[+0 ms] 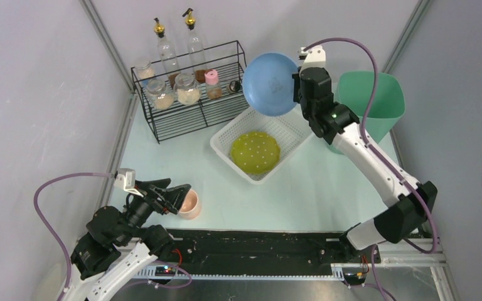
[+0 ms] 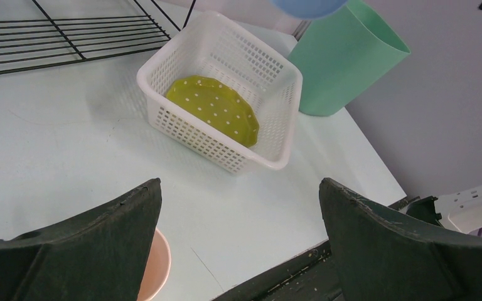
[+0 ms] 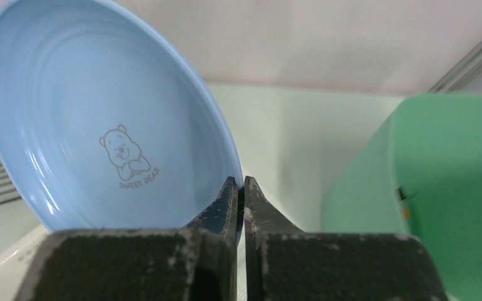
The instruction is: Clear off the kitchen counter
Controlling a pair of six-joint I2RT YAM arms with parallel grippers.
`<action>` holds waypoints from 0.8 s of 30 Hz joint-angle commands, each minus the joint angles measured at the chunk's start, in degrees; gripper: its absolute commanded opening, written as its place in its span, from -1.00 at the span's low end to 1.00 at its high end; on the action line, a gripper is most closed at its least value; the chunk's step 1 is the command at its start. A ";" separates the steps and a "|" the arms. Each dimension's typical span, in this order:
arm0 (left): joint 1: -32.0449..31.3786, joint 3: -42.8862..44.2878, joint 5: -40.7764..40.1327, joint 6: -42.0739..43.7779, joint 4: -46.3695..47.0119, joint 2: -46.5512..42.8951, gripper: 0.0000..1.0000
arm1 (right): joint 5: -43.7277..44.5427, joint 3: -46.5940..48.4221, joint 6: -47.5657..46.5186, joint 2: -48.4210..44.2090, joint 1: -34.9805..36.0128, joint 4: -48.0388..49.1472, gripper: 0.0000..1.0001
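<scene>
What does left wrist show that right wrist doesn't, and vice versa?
Left wrist only: the yellow-green dotted plate lying in the white basket, and the pink cup on the counter by the open left gripper. Right wrist only: the bear print inside the blue plate, and the right gripper shut on that plate's rim. Both: the green bin, the counter and the blue plate, though left wrist catches just its edge at the top.

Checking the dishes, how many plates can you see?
2: a blue plate held in the right pincer, a yellow-green plate lying in the white basket.
</scene>
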 commanded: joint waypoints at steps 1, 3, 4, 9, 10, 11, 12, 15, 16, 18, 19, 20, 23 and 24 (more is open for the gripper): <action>-0.14 -0.10 -0.80 -0.54 1.09 -7.15 0.97 | -9.17 3.60 15.07 3.51 -3.09 -11.46 -1.00; -0.18 -0.05 -0.74 -0.56 1.14 -6.91 0.97 | -12.13 4.19 17.63 5.46 -4.50 -13.93 -1.00; -0.15 -0.04 -0.68 -0.52 1.11 -6.82 0.97 | -14.06 4.30 19.23 6.90 -4.82 -15.37 -1.00; -0.17 -0.03 -0.58 -0.44 1.16 -6.58 0.97 | -19.81 3.82 22.70 11.62 -5.89 -17.27 -1.00; -0.20 -0.09 -0.58 -0.46 1.12 -6.58 0.97 | -20.10 3.67 23.17 12.08 -5.77 -17.27 -1.00; -0.15 -0.06 -0.62 -0.43 1.15 -6.65 0.97 | -20.37 3.39 23.31 13.15 -5.47 -17.24 -1.00; -0.15 -0.10 -0.64 -0.46 1.16 -6.70 0.97 | -20.46 3.25 23.39 13.67 -5.17 -17.26 -1.00; -0.12 -0.07 -0.62 -0.44 1.09 -6.80 0.97 | -20.65 2.91 23.36 16.37 -4.63 -17.65 -1.00; -0.13 -0.04 -0.60 -0.42 1.12 -6.82 0.97 | -20.82 2.41 23.45 17.14 -4.54 -17.69 -1.00; -0.14 -0.07 -0.59 -0.41 1.15 -6.96 0.97 | -21.68 1.16 23.58 17.78 -4.54 -17.38 -1.00; -0.18 -0.05 -0.60 -0.43 1.14 -7.00 0.97 | -22.26 0.68 23.57 17.88 -4.48 -17.01 -1.00; -0.16 -0.06 -0.59 -0.42 1.11 -7.06 0.97 | -22.92 -0.19 23.42 17.96 -4.46 -16.84 -1.00; -0.16 -0.05 -0.50 -0.45 1.15 -7.11 0.97 | -23.96 -1.78 21.79 18.14 -4.39 -16.44 -1.00; -0.19 -0.04 -0.47 -0.43 1.14 -7.11 0.97 | -24.39 -2.23 21.39 18.51 -4.29 -16.65 -1.00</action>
